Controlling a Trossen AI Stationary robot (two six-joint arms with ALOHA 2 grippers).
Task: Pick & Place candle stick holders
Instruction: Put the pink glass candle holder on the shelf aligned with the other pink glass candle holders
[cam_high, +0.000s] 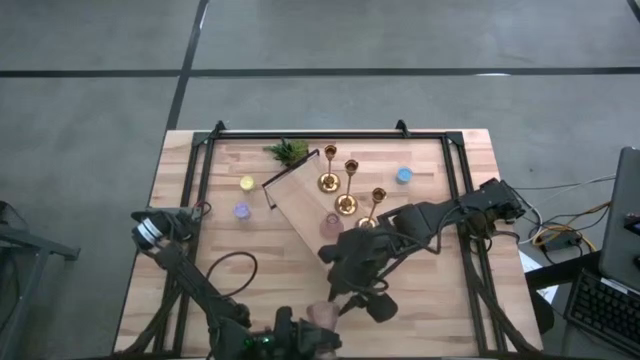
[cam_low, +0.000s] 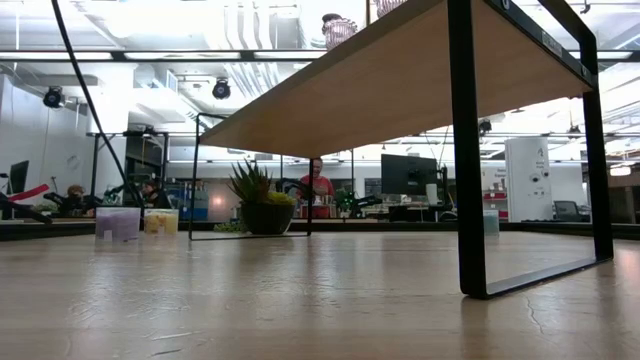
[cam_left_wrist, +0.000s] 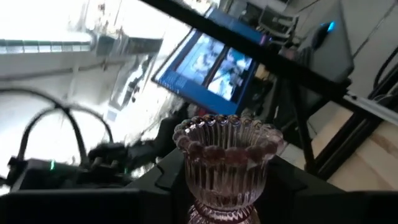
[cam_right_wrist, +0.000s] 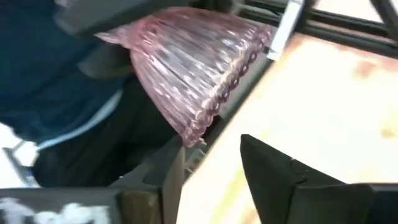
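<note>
Left tool: the left tool (cam_high: 322, 318) sits at the bottom middle of the high view, at the near edge of the desk (cam_high: 480, 170). It is closed on a pink glass cup (cam_high: 322, 314). In the left wrist view the cup (cam_left_wrist: 227, 163) stands upright between the dark fingers, rim up.

Right tool: the right tool (cam_high: 352, 300) is just right of that cup in the high view, a little below the middle of the frame. Its own camera shows a pink glass cup (cam_right_wrist: 193, 68) very close in front of it, tipped on its side in that picture. This tool is partly open.

Gold candlesticks: three gold candlesticks (cam_high: 346, 188) stand upright on a raised wooden shelf (cam_high: 300, 205) in the upper middle of the high view. They are near each other in a slanted row.

Second cup: another pink cup (cam_high: 331, 226) sits on the shelf, just below the candlesticks in the frame.

Little jars: a yellow jar (cam_high: 247, 184) and a purple jar stand left of the shelf. A blue jar stands to its right.

Plant: a green plant (cam_high: 288, 151) is at the top edge of the desk, above the shelf.
</note>
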